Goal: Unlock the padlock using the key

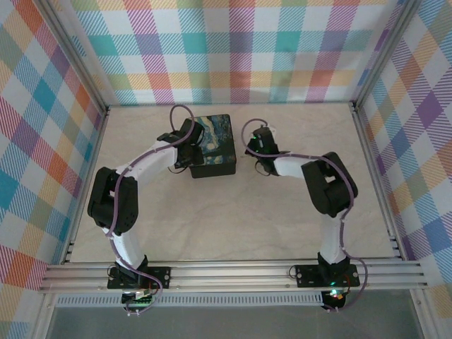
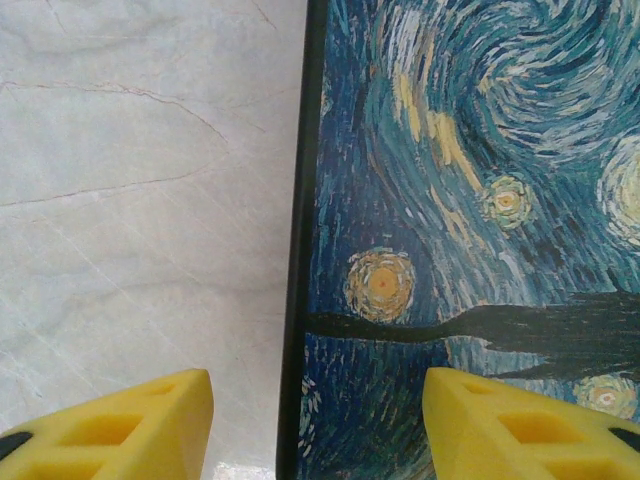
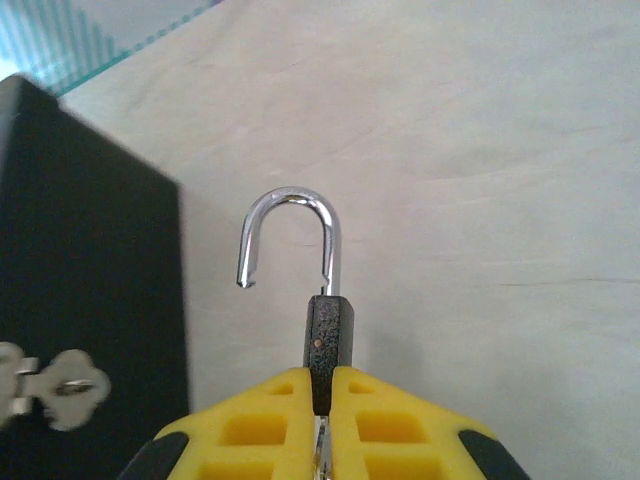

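My right gripper (image 3: 320, 388) is shut on the small dark padlock (image 3: 327, 335), held upright above the table. Its shiny shackle (image 3: 290, 235) is swung open, with the left end free. A thin silvery sliver shows between the yellow fingers (image 3: 250, 430) below the lock body; I cannot tell whether it is the key. A blurred silvery metal piece (image 3: 50, 387) hangs on the box's black side; key or latch, I cannot tell. My left gripper (image 2: 318, 400) is open, straddling the left edge of the box lid (image 2: 470, 200). From above, the left gripper (image 1: 188, 135) and the right gripper (image 1: 258, 137) flank the box (image 1: 219, 145).
The black box with the swirling night-sky lid stands at the back middle of the pale marbled table (image 1: 233, 219). Checked walls (image 1: 233, 49) close in the back and both sides. A metal rail (image 1: 233, 272) runs along the near edge.
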### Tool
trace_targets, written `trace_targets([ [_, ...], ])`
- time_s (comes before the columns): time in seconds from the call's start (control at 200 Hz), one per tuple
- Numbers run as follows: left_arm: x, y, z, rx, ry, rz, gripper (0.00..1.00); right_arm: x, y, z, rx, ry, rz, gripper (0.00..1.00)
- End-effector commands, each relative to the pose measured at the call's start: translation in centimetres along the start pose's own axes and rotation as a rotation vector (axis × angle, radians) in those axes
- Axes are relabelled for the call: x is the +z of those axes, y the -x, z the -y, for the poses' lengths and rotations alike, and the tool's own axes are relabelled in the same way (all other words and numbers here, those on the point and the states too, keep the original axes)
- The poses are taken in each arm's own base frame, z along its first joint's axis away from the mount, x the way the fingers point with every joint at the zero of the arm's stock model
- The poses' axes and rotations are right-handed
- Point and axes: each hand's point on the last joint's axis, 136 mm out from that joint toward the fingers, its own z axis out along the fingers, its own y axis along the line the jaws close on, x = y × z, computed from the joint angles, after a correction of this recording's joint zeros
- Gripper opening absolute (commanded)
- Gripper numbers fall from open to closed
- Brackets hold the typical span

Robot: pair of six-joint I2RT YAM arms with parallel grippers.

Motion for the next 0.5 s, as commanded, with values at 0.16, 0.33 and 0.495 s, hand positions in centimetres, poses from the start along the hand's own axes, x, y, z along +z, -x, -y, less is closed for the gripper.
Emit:
trace_targets([
  [0.16, -0.1, -3.8, -3.6, 0.07, 0.105, -0.178, 0.58, -7.2, -2.1, 8.1, 0.141, -0.02, -0.23, 0.12],
  [0.33, -2.7, -1.7, -3.1, 0.062, 0.063, -0.116, 0.61, -10.0, -5.3, 10.8, 0.208, 0.06, -0.346, 0.14],
  [0.495, -3.8, -0.3, -4.4, 0.036, 0.063, -0.087, 0.68, -11.3, -7.0, 10.8, 0.2, 0.131, -0.446, 0.26],
])
